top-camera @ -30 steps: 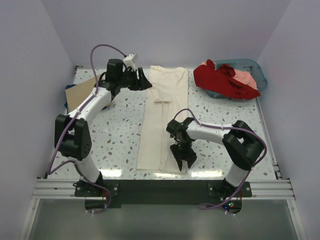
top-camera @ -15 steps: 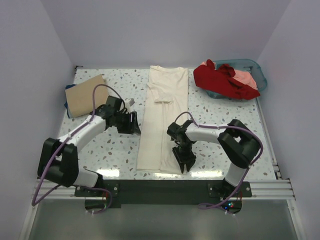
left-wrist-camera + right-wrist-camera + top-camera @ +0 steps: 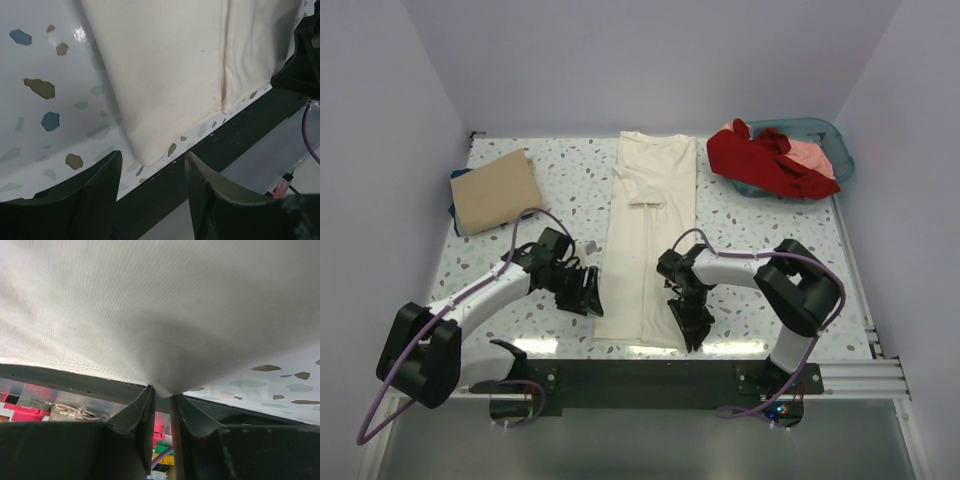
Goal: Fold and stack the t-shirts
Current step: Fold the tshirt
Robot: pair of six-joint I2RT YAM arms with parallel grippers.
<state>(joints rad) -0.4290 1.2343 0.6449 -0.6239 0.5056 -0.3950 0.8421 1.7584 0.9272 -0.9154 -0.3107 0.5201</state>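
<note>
Well beyond the right end effector [image 3: 691,330], at the far right of the tabletop [image 3: 560,190], a teal basket [image 3: 838,140] holds a red shirt [image 3: 760,160] and a salmon-pink shirt [image 3: 810,155]. Far beyond the left end effector [image 3: 592,295], a folded tan shirt [image 3: 498,188] lies on a dark blue shirt [image 3: 453,200] that shows only at one edge. A black rail [image 3: 640,375] runs along the near side of both end effectors.

The cream shirt [image 3: 650,240], folded into a long strip, lies between the two end effectors and stretches away from them. The left end effector is released, its fingers [image 3: 95,195] spread, and the strip's near left corner sits just ahead of the gap. The right end effector is slightly open at the strip's near right corner, with the hem between its fingers [image 3: 130,420].
</note>
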